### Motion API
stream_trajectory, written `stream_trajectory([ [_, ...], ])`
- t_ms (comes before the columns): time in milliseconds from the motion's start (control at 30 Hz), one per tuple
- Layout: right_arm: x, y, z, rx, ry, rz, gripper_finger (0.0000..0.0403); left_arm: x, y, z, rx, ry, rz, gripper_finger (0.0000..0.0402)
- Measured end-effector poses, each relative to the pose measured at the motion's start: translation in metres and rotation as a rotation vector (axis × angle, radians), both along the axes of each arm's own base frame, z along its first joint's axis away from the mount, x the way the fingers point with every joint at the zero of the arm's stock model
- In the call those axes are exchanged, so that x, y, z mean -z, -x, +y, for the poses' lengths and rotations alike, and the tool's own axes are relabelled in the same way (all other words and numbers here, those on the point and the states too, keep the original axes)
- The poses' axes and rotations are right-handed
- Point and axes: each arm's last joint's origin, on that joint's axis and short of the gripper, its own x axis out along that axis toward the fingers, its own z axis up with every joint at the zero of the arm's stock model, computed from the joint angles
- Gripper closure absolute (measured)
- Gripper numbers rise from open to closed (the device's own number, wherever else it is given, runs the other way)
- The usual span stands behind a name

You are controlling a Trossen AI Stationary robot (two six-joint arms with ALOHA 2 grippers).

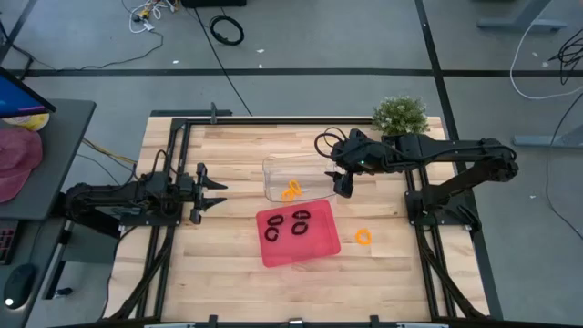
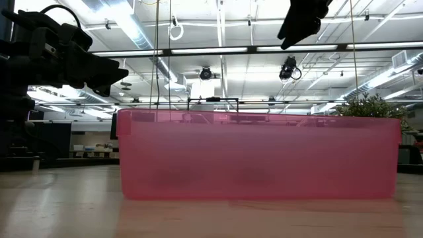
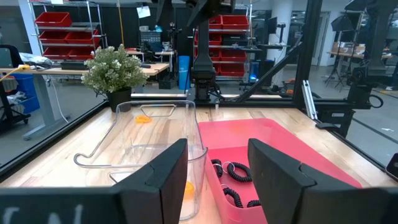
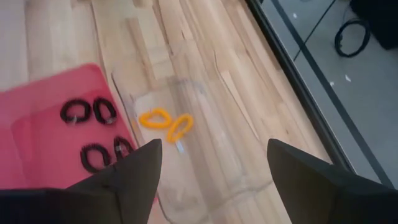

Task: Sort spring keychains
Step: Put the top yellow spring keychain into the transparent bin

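Note:
Several black spring keychains [image 1: 288, 225] [image 4: 93, 130] lie in the red tray [image 1: 314, 248] at the table's middle. Two orange spring keychains [image 1: 291, 189] [image 4: 166, 122] lie in the clear tray [image 1: 273, 173] just beyond it, toward the far edge. One more orange keychain [image 1: 363, 237] lies on the bare wood to the right of the red tray. My right gripper [image 1: 344, 187] [image 4: 214, 149] hovers open above the clear tray's right end, tipped downward, with nothing between its fingers. My left gripper [image 1: 217, 194] [image 3: 217, 149] waits open and level at the table's left, pointing at both trays.
A potted plant [image 1: 401, 116] stands at the table's far right corner. A black frame [image 1: 173, 146] runs along the table's edges. The low view looks straight at the red tray's wall [image 2: 258, 158], close up. Bare wood lies near the front edge.

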Motion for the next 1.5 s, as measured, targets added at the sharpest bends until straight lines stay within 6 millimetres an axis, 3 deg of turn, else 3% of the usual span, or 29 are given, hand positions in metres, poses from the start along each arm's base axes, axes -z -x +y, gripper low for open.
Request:
stream_trajectory([
  [633, -0.022, 0.031, -0.002, 0.090, 0.005, 0.205, 0.0112, 0.000, 0.000, 0.000, 0.000, 0.000, 0.000, 0.0229],
  [1500, -0.014, 0.056, -0.002, 0.206, -0.025, 0.431, 0.0112, 0.000, 0.000, 0.000, -0.001, 0.000, 0.000, 0.0229],
])
